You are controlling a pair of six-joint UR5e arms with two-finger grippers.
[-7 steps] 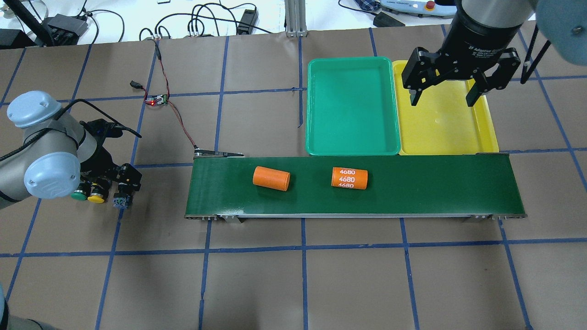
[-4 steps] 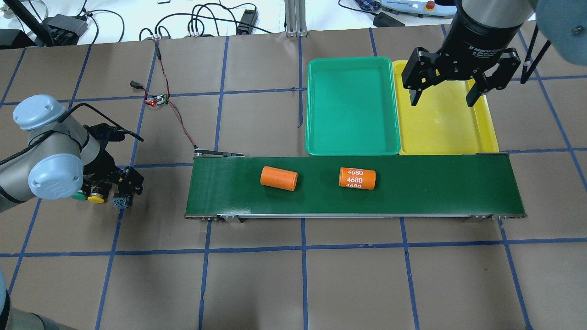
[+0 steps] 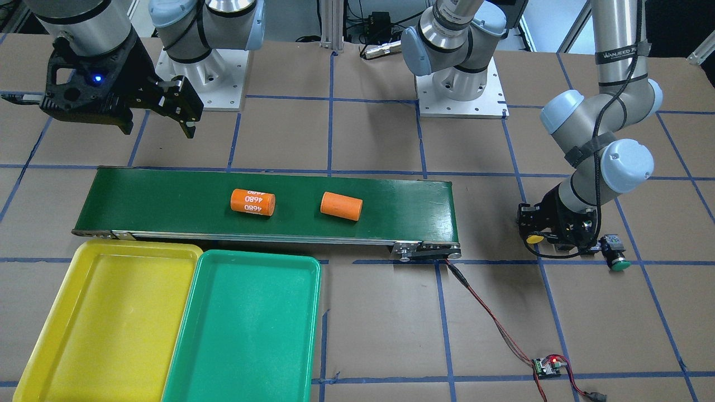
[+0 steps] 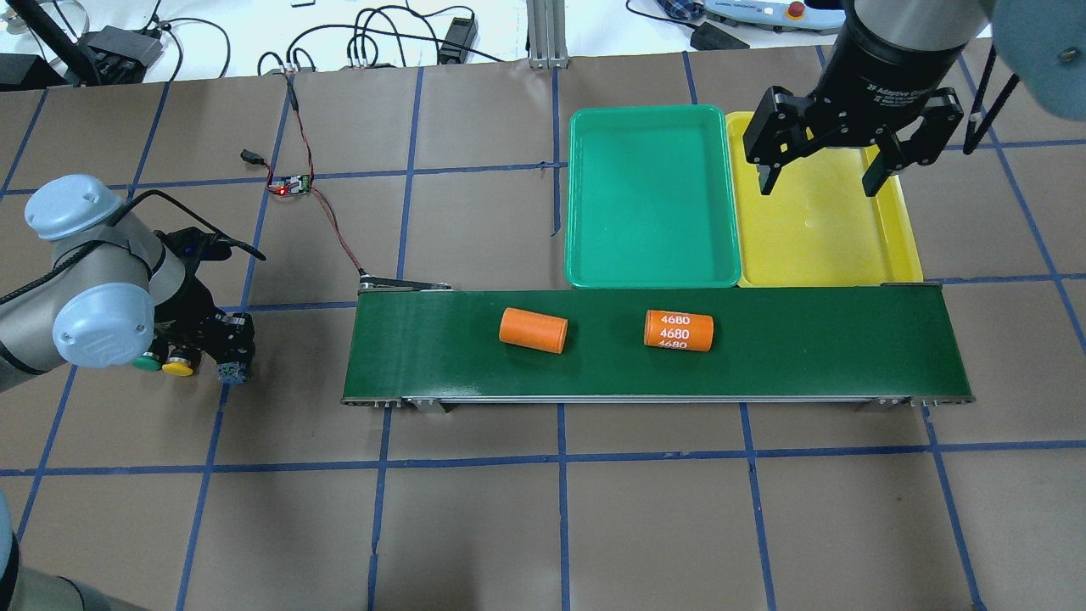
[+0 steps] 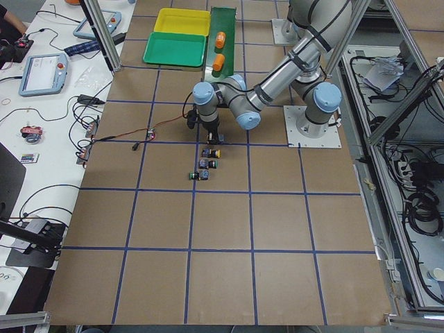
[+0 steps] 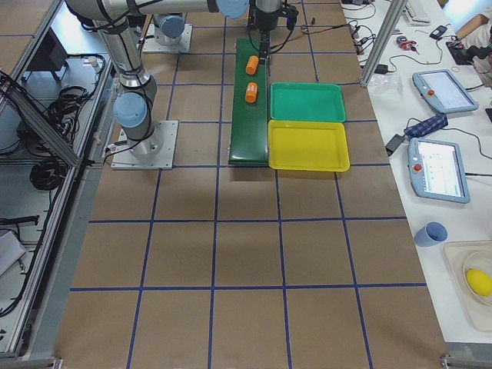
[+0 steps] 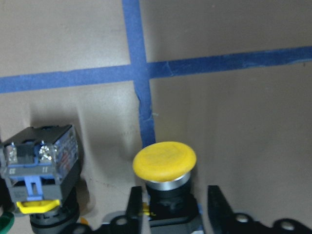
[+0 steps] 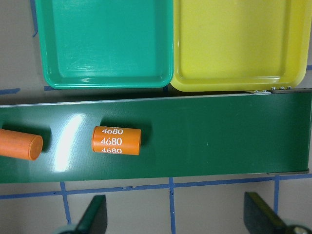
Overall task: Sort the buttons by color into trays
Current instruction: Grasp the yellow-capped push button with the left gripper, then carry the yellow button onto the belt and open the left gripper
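4 buttons (image 5: pixel 205 164); 2 trays (image 4: pixel 652 195); 2 orange cylinders (image 4: pixel 533 330); 1 conveyor belt (image 4: pixel 806 339); 1 circuit board (image 4: pixel 293 185).

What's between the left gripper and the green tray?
Overhead view: bare taped table, then the conveyor belt's end nearest the left gripper; both orange cylinders sit farther along it.

A dark-green conveyor belt (image 3: pixel 167 195) runs left to right across the brown, blue-taped table (image 3: pixel 380 312). It carries an orange cylinder printed 4680 (image 3: pixel 252 202) and, well apart to its right, a plain orange cylinder (image 3: pixel 341 205). Near the belt's left end, the yellow tray (image 3: pixel 106 324) and green tray (image 3: pixel 246 335) lie touching. The right gripper (image 3: pixel 151 111) hangs above the far left. At the right, the left gripper (image 3: pixel 546 240) sits low over a yellow-capped button (image 3: pixel 535 239). A green-capped button (image 3: pixel 616 254) lies just beside. A wire (image 3: pixel 494 319) joins the belt to a circuit board (image 3: pixel 547 365).
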